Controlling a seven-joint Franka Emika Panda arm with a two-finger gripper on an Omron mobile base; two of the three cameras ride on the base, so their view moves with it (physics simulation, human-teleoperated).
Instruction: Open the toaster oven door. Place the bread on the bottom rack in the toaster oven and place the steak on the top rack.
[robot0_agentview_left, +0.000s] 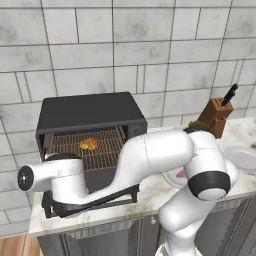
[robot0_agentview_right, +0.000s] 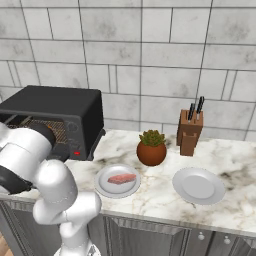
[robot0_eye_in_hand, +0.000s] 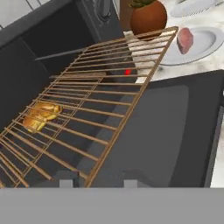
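The black toaster oven (robot0_agentview_left: 90, 112) stands at the counter's left end, and its door (robot0_eye_in_hand: 175, 131) lies folded down flat in front. The top rack (robot0_eye_in_hand: 113, 87) is drawn out over the door. Seen through its wires, the golden bread (robot0_eye_in_hand: 41, 116) rests on the bottom rack (robot0_eye_in_hand: 74, 83) inside. From the left base view the bread (robot0_agentview_left: 89, 144) sits mid-cavity. My gripper (robot0_eye_in_hand: 98, 183) hovers at the drawn-out rack's near corner. The fingertips stand apart, one on each side of the rack's edge, and hold nothing. The pink steak (robot0_agentview_right: 121, 178) lies on a white plate (robot0_agentview_right: 105, 187) right of the oven.
A potted plant (robot0_agentview_right: 151, 148) and a knife block (robot0_agentview_right: 190, 132) stand behind the plates. An empty white plate (robot0_agentview_right: 198, 186) lies further right. My arm stretches across the front of the oven, and the counter's front edge runs just below the open door.
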